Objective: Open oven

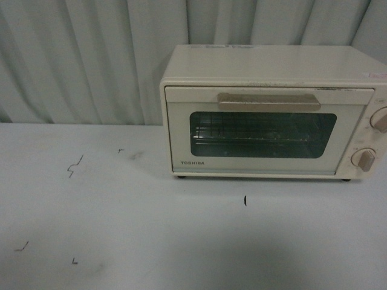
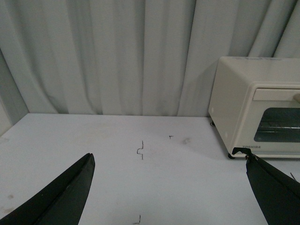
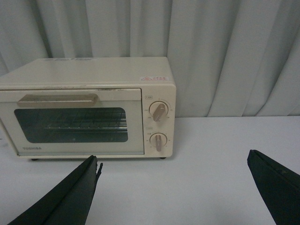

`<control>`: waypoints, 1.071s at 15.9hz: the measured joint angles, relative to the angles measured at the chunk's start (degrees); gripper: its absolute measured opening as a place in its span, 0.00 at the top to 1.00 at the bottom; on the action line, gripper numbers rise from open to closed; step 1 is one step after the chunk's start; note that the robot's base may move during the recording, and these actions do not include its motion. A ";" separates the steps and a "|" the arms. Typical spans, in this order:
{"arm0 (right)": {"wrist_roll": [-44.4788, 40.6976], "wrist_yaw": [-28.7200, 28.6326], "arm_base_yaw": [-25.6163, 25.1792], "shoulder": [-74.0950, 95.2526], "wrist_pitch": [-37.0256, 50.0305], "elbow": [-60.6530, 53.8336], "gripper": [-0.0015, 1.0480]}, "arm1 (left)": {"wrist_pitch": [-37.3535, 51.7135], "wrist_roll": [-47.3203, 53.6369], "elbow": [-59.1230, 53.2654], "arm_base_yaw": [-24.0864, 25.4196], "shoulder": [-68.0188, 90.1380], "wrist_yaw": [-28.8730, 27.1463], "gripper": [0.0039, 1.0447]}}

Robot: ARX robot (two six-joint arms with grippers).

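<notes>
The cream-white oven (image 1: 272, 72) stands on the white table at the right of the front view, its glass door shut. A beige bar handle (image 1: 269, 101) runs across the door's top, with two round knobs (image 1: 380, 119) at the right. The left wrist view shows the oven (image 2: 234, 101) from its side. The right wrist view shows the oven (image 3: 89, 77) from the front, with its handle (image 3: 58, 98) and knobs (image 3: 159, 112). My left gripper (image 2: 169, 161) and right gripper (image 3: 172, 161) are both open over bare table, short of the oven. Neither arm shows in the front view.
A grey-white pleated curtain (image 1: 91, 54) hangs close behind the table. Small dark pen marks (image 1: 74, 166) dot the white table top (image 1: 121, 229). The table's left edge (image 2: 11, 126) meets the curtain.
</notes>
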 joint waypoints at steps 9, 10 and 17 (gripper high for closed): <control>0.00 -0.02 0.00 -0.02 0.09 0.00 0.06 | 0.00 0.00 0.00 0.00 0.00 0.00 0.06; 0.00 -0.02 0.00 -0.02 0.07 0.00 0.06 | 0.00 0.00 0.00 0.00 0.00 0.00 0.06; 0.02 -0.02 0.00 0.00 0.07 0.00 0.06 | -20.83 -23.04 18.93 -7.45 21.16 -3.69 0.06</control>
